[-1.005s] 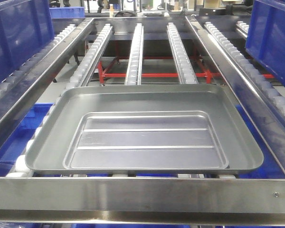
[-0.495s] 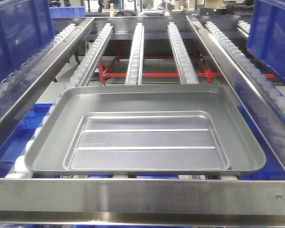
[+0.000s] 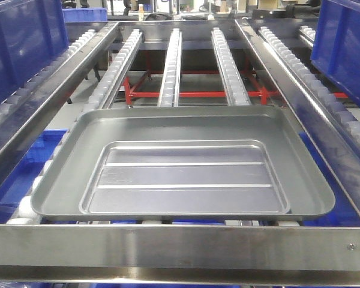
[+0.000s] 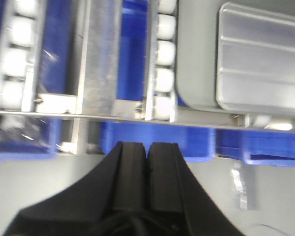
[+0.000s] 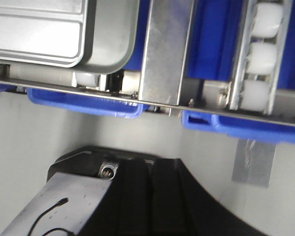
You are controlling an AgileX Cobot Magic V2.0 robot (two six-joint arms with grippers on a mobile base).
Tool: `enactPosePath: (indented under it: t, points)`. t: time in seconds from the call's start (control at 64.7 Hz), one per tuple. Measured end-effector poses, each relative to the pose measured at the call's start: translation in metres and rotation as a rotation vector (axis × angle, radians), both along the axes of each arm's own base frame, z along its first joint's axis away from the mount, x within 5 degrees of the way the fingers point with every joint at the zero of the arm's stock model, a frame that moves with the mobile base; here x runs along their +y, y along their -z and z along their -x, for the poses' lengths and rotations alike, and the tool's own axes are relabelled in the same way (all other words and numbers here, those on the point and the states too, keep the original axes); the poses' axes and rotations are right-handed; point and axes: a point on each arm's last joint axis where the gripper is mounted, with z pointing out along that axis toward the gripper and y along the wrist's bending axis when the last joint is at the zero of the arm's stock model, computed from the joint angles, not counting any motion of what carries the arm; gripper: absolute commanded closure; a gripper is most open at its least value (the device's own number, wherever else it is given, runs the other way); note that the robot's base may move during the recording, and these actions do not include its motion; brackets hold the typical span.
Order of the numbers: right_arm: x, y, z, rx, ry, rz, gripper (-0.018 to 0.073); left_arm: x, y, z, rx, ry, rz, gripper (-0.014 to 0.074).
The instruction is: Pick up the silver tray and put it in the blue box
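The silver tray [image 3: 183, 168] lies flat on the white roller tracks [image 3: 171, 66] of the middle lane. Its near rim is just behind the steel front bar [image 3: 180, 246], and its sunken panel with two ridges faces up. My left gripper [image 4: 148, 147] hangs in front of that bar, off the tray's near left corner and apart from it, with its black fingers [image 4: 130, 167] pressed together. My right gripper [image 5: 151, 172] sits in front of the bar too, off the tray's near right corner, which shows at the top of its view. Its fingers are also together and touch no part of the tray. A deep blue crate [image 3: 21, 42] stands on the outer lane at my left, and another blue crate [image 3: 348, 48] on the lane at my right. Shallower blue bins [image 5: 88, 105] sit under the rollers.
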Motion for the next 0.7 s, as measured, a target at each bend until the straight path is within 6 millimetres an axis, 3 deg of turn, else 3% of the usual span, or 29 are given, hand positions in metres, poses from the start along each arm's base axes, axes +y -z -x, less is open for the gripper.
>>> enactPosePath:
  t: [0.201, 0.356, 0.696]
  points:
    - [0.008, -0.001, -0.025, 0.039, 0.102, -0.024, 0.0501, -0.009, -0.01, -0.019, 0.0, 0.006, 0.036, 0.0693]
    - [0.021, -0.007, -0.041, 0.004, 0.102, 0.011, 0.0501, -0.014, -0.002, -0.029, 0.06, -0.033, -0.005, 0.0693]
    - [0.062, 0.008, -0.093, 0.039, 0.04, 0.032, 0.0501, -0.065, 0.024, -0.076, 0.181, 0.016, -0.057, 0.0692]
